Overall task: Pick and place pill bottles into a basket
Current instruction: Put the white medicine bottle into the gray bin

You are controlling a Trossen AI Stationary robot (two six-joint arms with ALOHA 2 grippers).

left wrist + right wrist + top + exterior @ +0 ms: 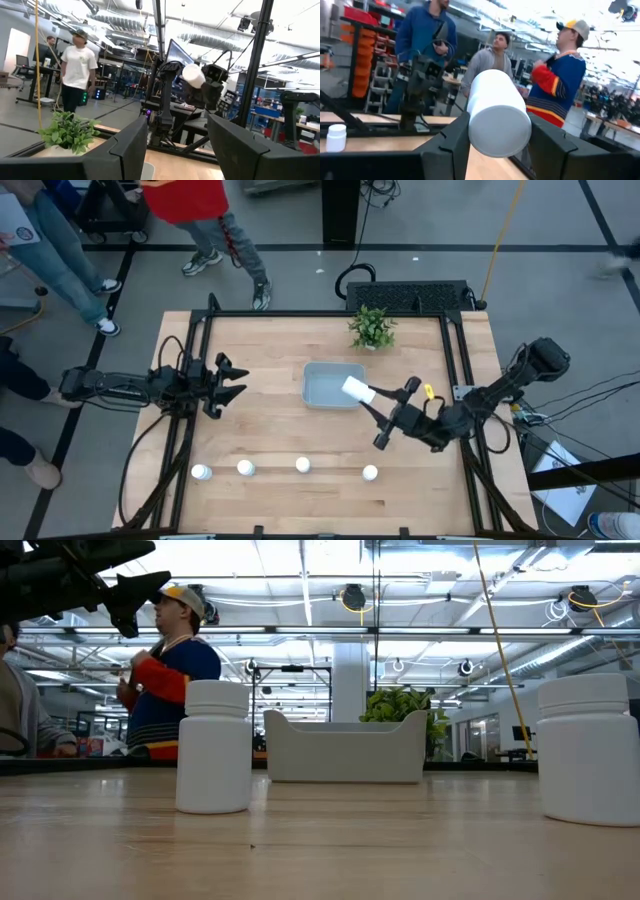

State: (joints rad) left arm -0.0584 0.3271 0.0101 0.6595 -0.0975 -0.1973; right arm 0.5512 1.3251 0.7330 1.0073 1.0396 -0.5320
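My right gripper (376, 412) is shut on a white pill bottle (357, 390), held in the air over the right rim of the pale grey-blue basket (325, 385); the bottle also fills the right wrist view (497, 112). Several more white pill bottles stand upright on their bases in a row near the table's front edge, at the left (201, 472), left of middle (245, 468), middle (302, 465) and right (370, 473). My left gripper (228, 380) is open and empty, in the air left of the basket. My right gripper pinches the bottle's round side wall (470, 117) between its two fingers (452, 145). The fingers come from the table's right side, pointing toward the basket. The bottle lies along the fingers, roughly level, one flat end toward the wrist, lifted clear of the table and basket.
A small green potted plant (372, 327) stands just behind the basket near the table's far edge. In the low view two bottles (213, 745) (588, 750) stand in front of the basket (343, 748). People stand beyond the table's far left side.
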